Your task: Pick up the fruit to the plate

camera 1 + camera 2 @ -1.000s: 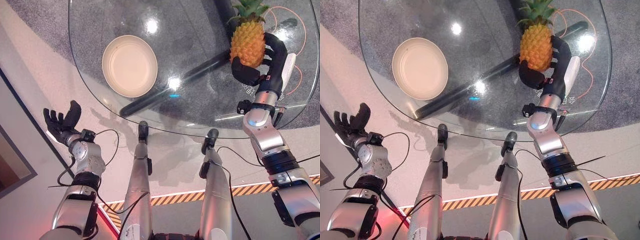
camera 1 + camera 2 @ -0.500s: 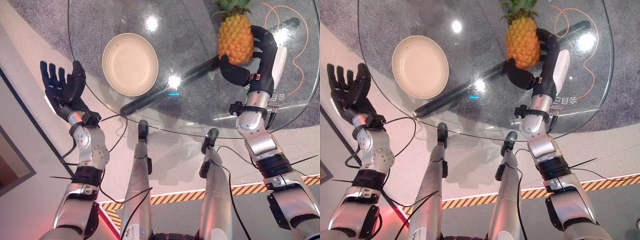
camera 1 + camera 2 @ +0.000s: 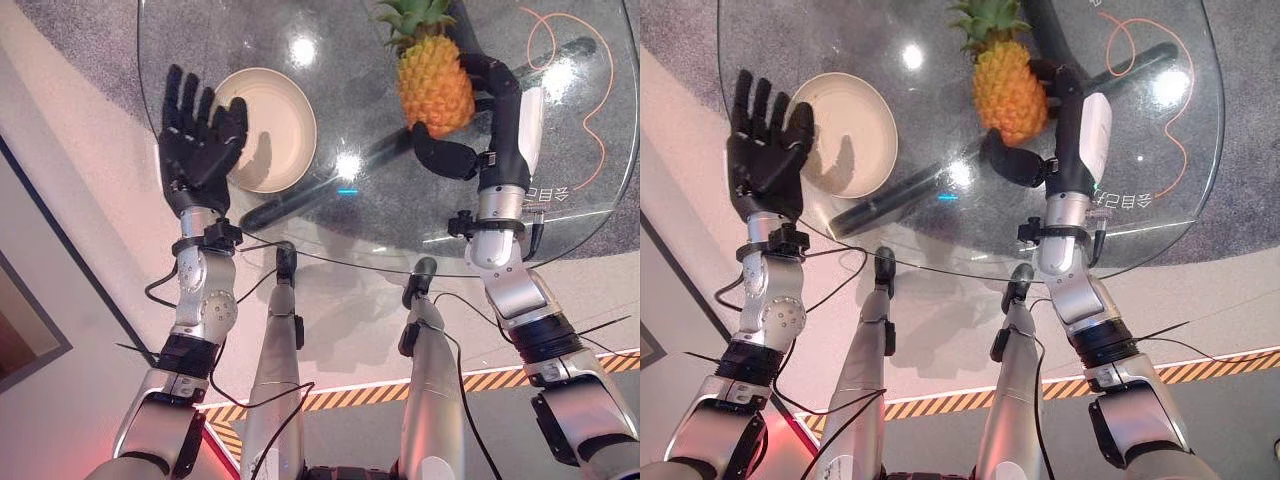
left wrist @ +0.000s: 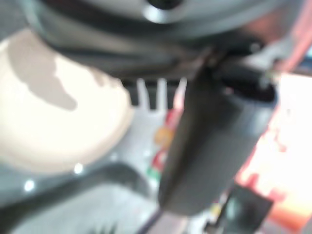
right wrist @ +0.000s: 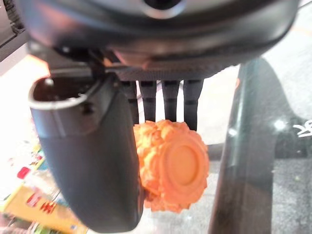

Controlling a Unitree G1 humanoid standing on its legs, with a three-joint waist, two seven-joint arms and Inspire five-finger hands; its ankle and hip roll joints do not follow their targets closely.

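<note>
Orange pineapple (image 3: pixel 434 85) sits in my right hand (image 3: pixel 470 150), fingers and thumb wrapped around it, up over the glass table (image 3: pixel 400 220). My left hand (image 3: pixel 200 140) is flat by the plate (image 3: pixel 285 110). I think I'm carrying; next, move it over the plate and lower it.

The dark left hand (image 3: pixel 200 145) stands raised at the frame's upper left, palm spread, fingers straight and apart, on a silver-grey arm rising from the lower left. The dark right hand (image 3: pixel 470 120), upper right of centre, has its fingers and thumb curled round an orange pineapple (image 3: pixel 433 85).
</note>
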